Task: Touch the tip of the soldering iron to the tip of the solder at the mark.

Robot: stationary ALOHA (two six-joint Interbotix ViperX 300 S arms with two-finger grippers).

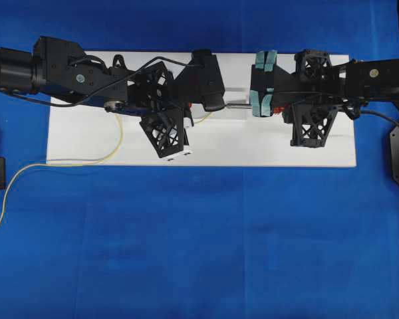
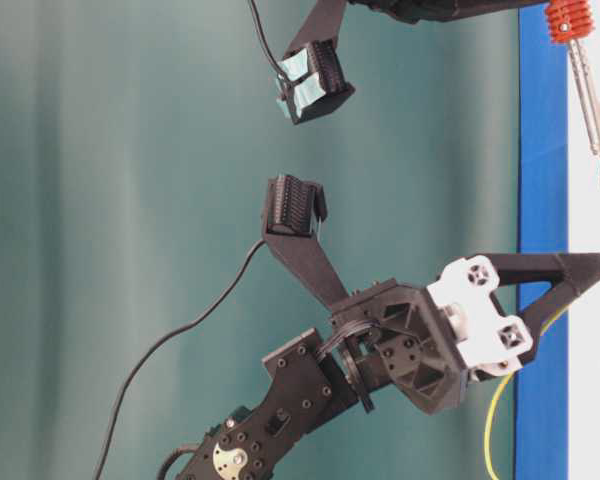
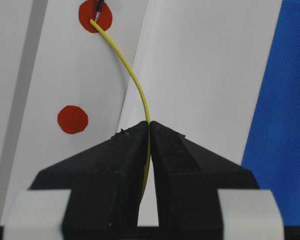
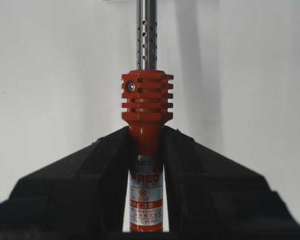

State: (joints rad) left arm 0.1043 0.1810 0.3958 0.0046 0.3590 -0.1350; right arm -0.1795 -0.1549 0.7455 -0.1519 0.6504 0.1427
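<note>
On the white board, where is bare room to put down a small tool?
Bare: the board's front strip, between the left pincer and the right arm. Crowded: the middle, where solder and iron meet.

Glossy red plastic soldering iron [image 4: 145, 150] with perforated metal shaft; matt white board [image 1: 86, 143].

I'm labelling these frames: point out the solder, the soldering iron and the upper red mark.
solder [image 3: 135, 86], left wrist view, mid-curve.
soldering iron [image 4: 146, 102], right wrist view, finned red collar.
upper red mark [image 3: 86, 21], left wrist view, left part.
</note>
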